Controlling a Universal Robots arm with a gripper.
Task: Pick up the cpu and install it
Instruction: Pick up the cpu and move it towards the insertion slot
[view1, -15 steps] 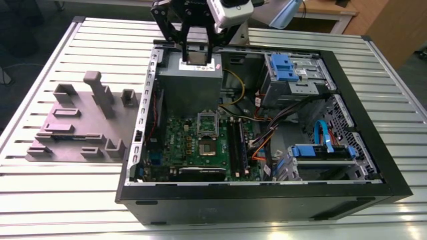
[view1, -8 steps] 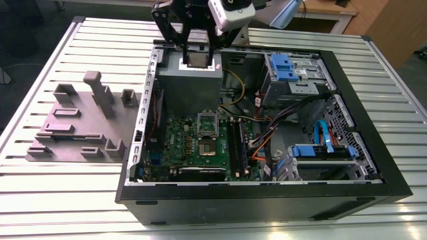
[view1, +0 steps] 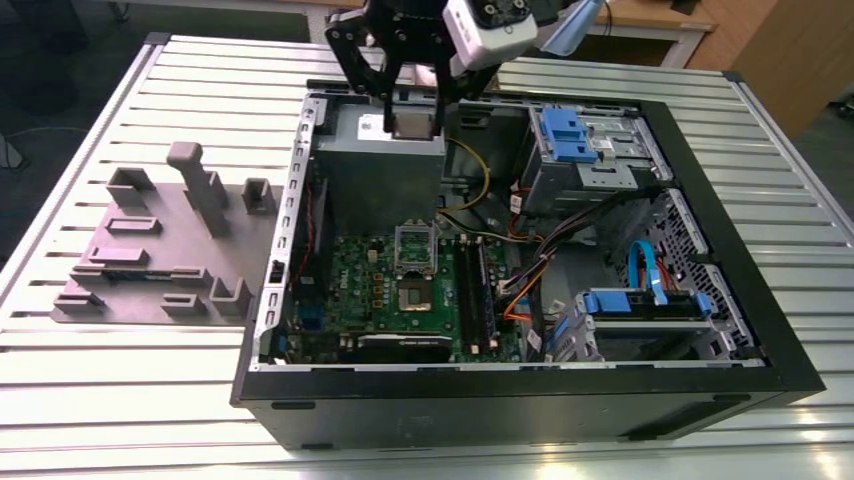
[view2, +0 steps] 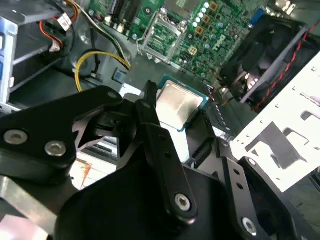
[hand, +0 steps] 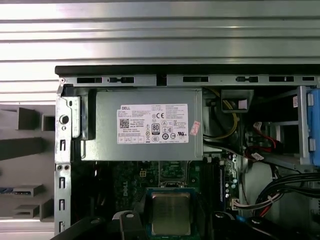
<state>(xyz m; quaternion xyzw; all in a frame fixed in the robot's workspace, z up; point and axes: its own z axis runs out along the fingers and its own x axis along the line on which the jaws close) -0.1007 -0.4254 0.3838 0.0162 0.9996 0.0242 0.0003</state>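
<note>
Table (view1: 134, 400): ribbed silver metal top, long slats running edge to edge. In the first wrist view the slats (hand: 150, 35) catch bright glare, nr white in places. Beyond table's far edge: wooden desk (view1: 661, 28) on a white frame. Off the far corner at the exterior view's right: wood-panel cabinet (view1: 774, 60). Floor (view1: 34, 110) dark past the edge at the exterior view's left, grey at the exterior view's right.

The gripper (view1: 410, 122) is black, its jointed bars (view2: 161, 146) pinned with silver screws (view2: 181, 201), with a white boxy wrist housing (view1: 489, 30).
</note>
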